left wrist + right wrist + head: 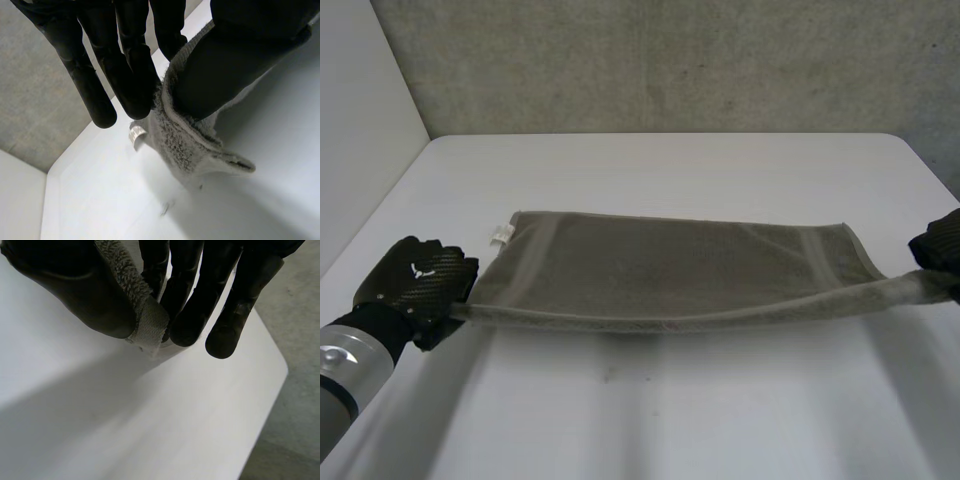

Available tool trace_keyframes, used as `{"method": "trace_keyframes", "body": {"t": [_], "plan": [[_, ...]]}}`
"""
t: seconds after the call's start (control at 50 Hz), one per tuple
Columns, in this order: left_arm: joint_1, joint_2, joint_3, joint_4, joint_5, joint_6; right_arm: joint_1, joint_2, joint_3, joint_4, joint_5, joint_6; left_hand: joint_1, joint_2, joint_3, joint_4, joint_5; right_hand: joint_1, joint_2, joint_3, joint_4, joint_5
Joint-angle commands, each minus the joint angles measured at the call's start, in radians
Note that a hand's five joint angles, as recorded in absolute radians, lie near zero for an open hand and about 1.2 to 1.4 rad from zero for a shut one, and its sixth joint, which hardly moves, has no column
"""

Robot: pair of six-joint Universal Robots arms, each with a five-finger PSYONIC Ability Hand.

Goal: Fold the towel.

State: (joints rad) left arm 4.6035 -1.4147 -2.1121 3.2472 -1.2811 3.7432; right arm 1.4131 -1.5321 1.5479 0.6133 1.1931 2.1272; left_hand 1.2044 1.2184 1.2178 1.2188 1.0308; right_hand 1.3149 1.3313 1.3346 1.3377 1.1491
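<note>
A grey-green towel (670,265) is stretched between my two hands, its near edge lifted off the white table (670,420) and its far edge lying on it. My left hand (420,285) pinches the near left corner; in the left wrist view the thumb (235,60) presses the towel's fluffy edge (187,140) against the fingers (130,75). My right hand (940,245) pinches the near right corner, where the thumb (75,295) clamps the hem (147,325) against the fingers (190,315).
A small white label (501,235) sticks out at the towel's far left corner. A grey wall (670,60) rises behind the table. The table's right edge (270,405) lies just past my right hand's fingertips.
</note>
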Motion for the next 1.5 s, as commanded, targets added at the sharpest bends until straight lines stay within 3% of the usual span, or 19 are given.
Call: {"method": "trace_keyframes", "body": {"t": [0.02,0.16,0.3,0.48,0.56,0.78,0.86,0.88,0.9,0.92,0.94,0.96,0.98,1.12,1.22,1.4,1.44,1.46,1.5], "plan": [[0.001,-0.07,0.033,-0.003,0.026,0.0,-0.028,0.041,-0.02,-0.018,-0.004,0.004,0.192,0.178,0.178,0.178,0.191,0.081,0.065,0.062,0.059,0.073],[-0.023,-0.316,0.181,0.074,0.022,-0.002,0.006,0.203,-0.113,-0.093,0.0,0.092,0.192,0.178,0.178,0.178,0.191,0.081,0.065,0.062,0.059,0.073],[-0.093,-0.628,0.518,0.092,0.017,-0.022,0.083,0.369,-0.235,-0.234,0.042,0.254,0.192,0.178,0.178,0.178,0.191,0.081,0.065,0.062,0.059,0.073],[-0.137,-0.939,0.929,0.092,0.019,-0.023,0.188,0.582,-0.426,-0.361,0.213,0.338,0.192,0.178,0.178,0.178,0.191,0.081,0.065,0.062,0.059,0.073],[-0.138,-1.028,1.042,0.089,0.019,-0.022,0.217,0.676,-0.52,-0.447,0.275,0.341,0.192,0.178,0.178,0.178,0.191,0.081,0.065,0.062,0.059,0.073],[-0.138,-1.214,1.296,0.089,0.009,-0.022,0.236,0.784,-0.638,-0.481,0.316,0.341,0.192,0.178,0.178,0.178,0.191,0.081,0.065,0.062,0.059,0.073],[-0.138,-1.234,1.319,0.089,0.012,-0.022,0.239,0.828,-0.675,-0.489,0.319,0.341,0.192,0.178,0.178,0.178,0.191,0.081,0.065,0.062,0.059,0.073],[-0.138,-1.239,1.321,0.089,0.014,-0.022,0.245,0.842,-0.689,-0.489,0.321,0.341,0.192,0.178,0.178,0.178,0.191,-0.185,-0.201,-0.205,-0.208,-0.194],[-0.138,-1.242,1.321,0.092,0.012,-0.022,0.245,0.842,-0.689,-0.489,0.321,0.341,-0.142,-0.156,-0.155,-0.156,-0.143,-0.188,-0.204,-0.207,-0.21,-0.196],[-0.138,-1.242,1.321,0.092,0.012,-0.022,0.251,0.855,-0.701,-0.489,0.325,0.341,-0.145,-0.159,-0.159,-0.16,-0.146,-0.766,-0.783,-0.786,-0.789,-0.775],[-0.138,-1.244,1.322,0.092,0.008,-0.019,0.257,0.868,-0.713,-0.491,0.333,0.341,-0.799,-0.813,-0.813,-0.814,-0.8,-1.14,-1.157,-1.16,-1.163,-1.149],[-0.138,-1.244,1.322,0.092,0.008,-0.019,0.257,0.868,-0.713,-0.491,0.333,0.341,-0.806,-0.82,-0.819,-0.82,-0.807,-1.14,-1.157,-1.16,-1.163,-1.149],[-0.14,-1.245,1.321,0.092,0.009,-0.017,0.259,0.874,-0.729,-0.494,0.344,0.344,-1.03,-1.044,-1.043,-1.044,-1.031,-1.14,-1.157,-1.16,-1.163,-1.149],[-0.146,-1.207,1.324,0.092,0.008,-0.025,0.262,0.86,-0.793,-0.517,0.368,0.395,-1.03,-1.044,-1.043,-1.044,-1.031,-1.14,-1.157,-1.16,-1.163,-1.149],[-0.146,-1.116,1.313,0.092,0.006,-0.046,0.264,0.777,-0.789,-0.517,0.365,0.473,-1.03,-1.044,-1.043,-1.044,-1.031,-1.14,-1.157,-1.16,-1.163,-1.149],[-0.143,-0.884,1.157,0.086,0.023,-0.242,0.262,0.561,-0.632,-0.518,0.352,0.511,-1.03,-1.044,-1.043,-1.044,-1.031,-1.14,-1.157,-1.16,-1.163,-1.149],[-0.141,-0.854,1.126,0.089,0.028,-0.279,0.26,0.532,-0.608,-0.515,0.342,0.51,-1.03,-1.044,-1.043,-1.044,-1.031,-1.042,-1.058,-1.062,-1.065,-1.051],[-0.14,-0.834,1.1,0.092,0.029,-0.307,0.256,0.508,-0.585,-0.512,0.332,0.511,-1.03,-1.044,-1.043,-1.044,-1.031,-0.731,-0.747,-0.751,-0.754,-0.74],[-0.14,-0.817,1.08,0.089,0.028,-0.328,0.253,0.486,-0.559,-0.512,0.319,0.511,-1.03,-1.044,-1.043,-1.044,-1.031,-0.649,-0.665,-0.668,-0.671,-0.657]]}}
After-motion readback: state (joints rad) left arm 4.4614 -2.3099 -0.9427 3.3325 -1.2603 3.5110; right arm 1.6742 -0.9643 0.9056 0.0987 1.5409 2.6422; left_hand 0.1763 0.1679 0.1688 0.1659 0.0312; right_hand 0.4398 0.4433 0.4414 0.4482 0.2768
